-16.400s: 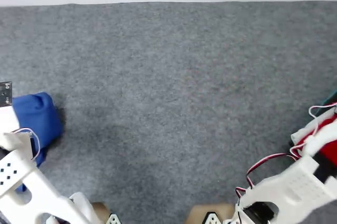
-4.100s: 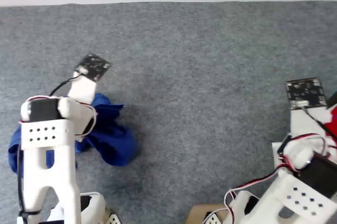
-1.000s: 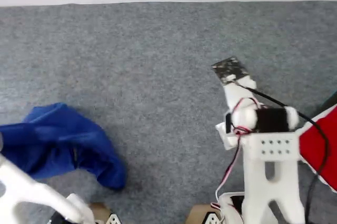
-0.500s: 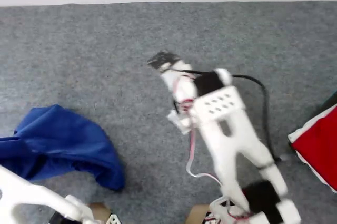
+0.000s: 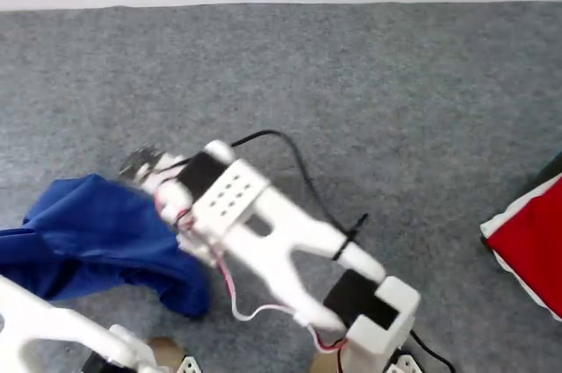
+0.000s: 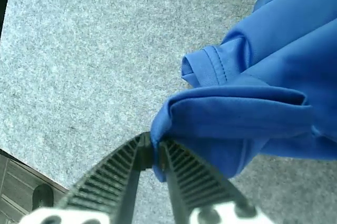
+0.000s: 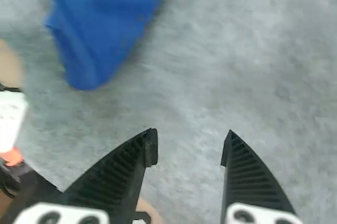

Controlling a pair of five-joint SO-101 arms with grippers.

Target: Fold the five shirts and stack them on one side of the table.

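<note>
A crumpled blue shirt (image 5: 97, 241) lies bunched at the table's left front. My left gripper (image 6: 153, 154) is shut on a fold of the blue shirt (image 6: 253, 103), holding it just above the grey mat. The left arm (image 5: 31, 320) shows at the bottom left corner. My right arm (image 5: 263, 224) stretches across the table to the left, its wrist over the shirt's near-right edge. In the right wrist view the right gripper (image 7: 190, 142) is open above bare mat, with the blue shirt (image 7: 100, 18) a little ahead of its fingertips.
A red shirt with a white edge (image 5: 531, 246) lies at the table's right edge. The grey mat (image 5: 369, 101) covers the table, bordered by a pale wall strip at the back. The right arm's cable (image 5: 303, 171) loops over the middle.
The right arm has swung left from the table's middle to the blue shirt. The shirt and the left arm have hardly moved.
</note>
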